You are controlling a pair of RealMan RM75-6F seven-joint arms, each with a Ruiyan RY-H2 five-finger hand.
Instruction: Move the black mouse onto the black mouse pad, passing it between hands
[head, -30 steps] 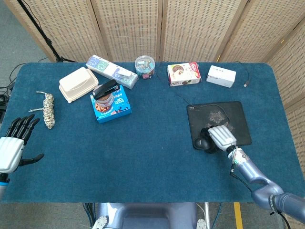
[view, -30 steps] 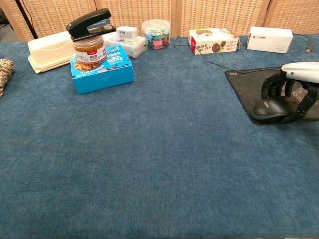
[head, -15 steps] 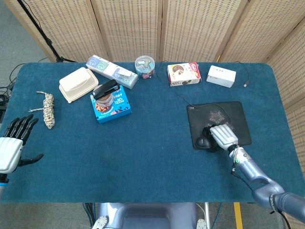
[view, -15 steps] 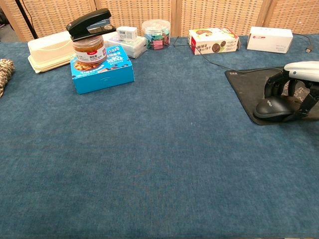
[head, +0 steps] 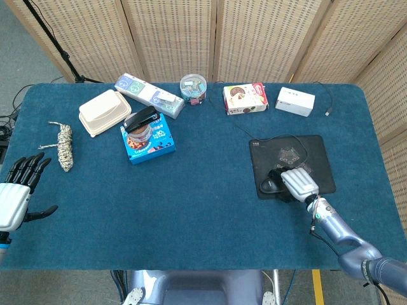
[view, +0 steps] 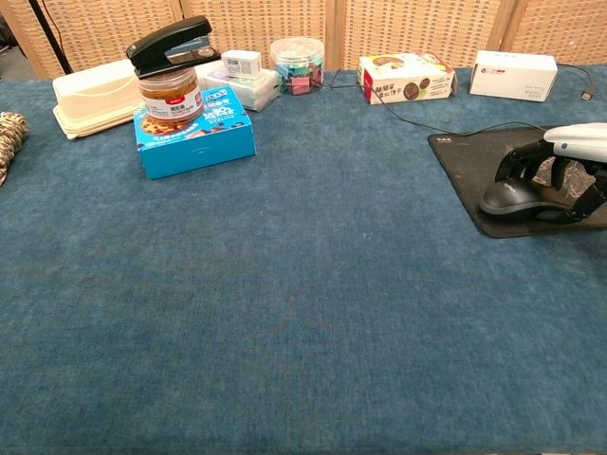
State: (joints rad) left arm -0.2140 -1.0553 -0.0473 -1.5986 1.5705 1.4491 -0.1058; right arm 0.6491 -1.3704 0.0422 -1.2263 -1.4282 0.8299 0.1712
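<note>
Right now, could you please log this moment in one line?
black mouse on black mouse pad | right hand grips it | left hand open

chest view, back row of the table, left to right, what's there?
Cream lunch box → jar with black stapler on top, standing on the blue box → clear tub of clips → snack box → white box.

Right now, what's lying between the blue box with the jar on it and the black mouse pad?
Nothing: bare blue table cloth runs from the blue box to the black mouse pad, shown in both views.
</note>
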